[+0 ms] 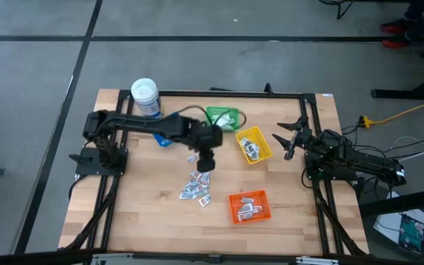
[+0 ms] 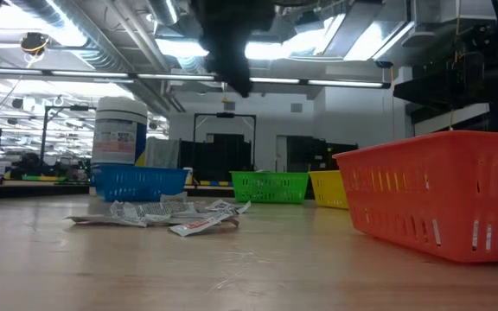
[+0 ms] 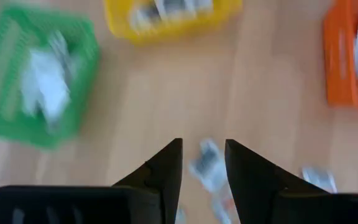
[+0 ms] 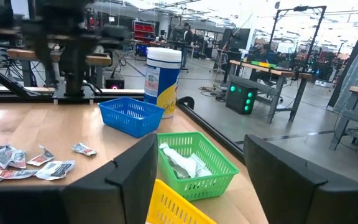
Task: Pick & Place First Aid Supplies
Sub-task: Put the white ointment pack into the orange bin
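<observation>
The first aid packets (image 1: 196, 188), small white and silvery-grey, lie flat in a loose pile on the wooden table; they also show in the low view (image 2: 162, 214) and the right wrist view (image 4: 17, 163). My left gripper (image 1: 203, 163) hangs open and empty above the pile's far side, fingers pointing down, well clear of the table (image 2: 236, 78). In its wrist view (image 3: 204, 162) some packets (image 3: 209, 168) show on the table below the gap. My right gripper (image 1: 284, 140) waits open and empty at the table's right (image 4: 201, 186).
A green bin (image 1: 216, 114), a yellow bin (image 1: 265, 153) and an orange bin (image 1: 234, 213) each hold some packets. A blue bin (image 4: 129, 115) and a white-lidded jar (image 1: 145, 94) stand at the far left. Bare wood lies along the near edge.
</observation>
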Tool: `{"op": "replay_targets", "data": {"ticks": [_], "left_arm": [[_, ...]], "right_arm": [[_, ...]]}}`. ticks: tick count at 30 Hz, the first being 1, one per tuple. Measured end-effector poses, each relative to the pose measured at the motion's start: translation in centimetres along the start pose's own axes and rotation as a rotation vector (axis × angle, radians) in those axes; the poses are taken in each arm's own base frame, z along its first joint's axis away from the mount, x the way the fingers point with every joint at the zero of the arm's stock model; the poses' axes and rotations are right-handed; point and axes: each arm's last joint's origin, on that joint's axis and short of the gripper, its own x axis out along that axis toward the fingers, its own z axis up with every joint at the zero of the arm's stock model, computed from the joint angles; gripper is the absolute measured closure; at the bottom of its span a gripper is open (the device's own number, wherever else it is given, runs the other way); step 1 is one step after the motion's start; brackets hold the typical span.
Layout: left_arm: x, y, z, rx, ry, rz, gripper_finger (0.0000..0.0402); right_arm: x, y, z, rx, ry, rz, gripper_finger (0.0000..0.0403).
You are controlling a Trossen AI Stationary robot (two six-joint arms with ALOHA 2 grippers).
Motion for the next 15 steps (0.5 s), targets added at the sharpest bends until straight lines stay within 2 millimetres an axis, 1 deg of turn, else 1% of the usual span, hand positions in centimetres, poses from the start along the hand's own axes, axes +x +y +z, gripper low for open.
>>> {"op": "replay_targets", "data": {"ticks": [4,8,11,15], "left_arm": [[-0.4,-2.5,-1.5,0.050,0.100,-0.017,0.0288],[-0.1,-4.7,-2.8,0.095,0.121,0.024,0.0288],[0.7,-5.3,-3.9,0.096,0.131,0.077,0.0288],[2.0,-5.3,-4.8,0.082,0.120,0.130,0.0288]], "right_arm": [[0.0,0.0,0.0,0.000,0.000,0.000,0.0166],[0.0,0.0,0.0,0.000,0.000,0.000,0.0166],[0.0,0.0,0.0,0.000,0.000,0.000,0.0166],[0.0,0.0,0.0,0.000,0.000,0.000,0.0166]]}}
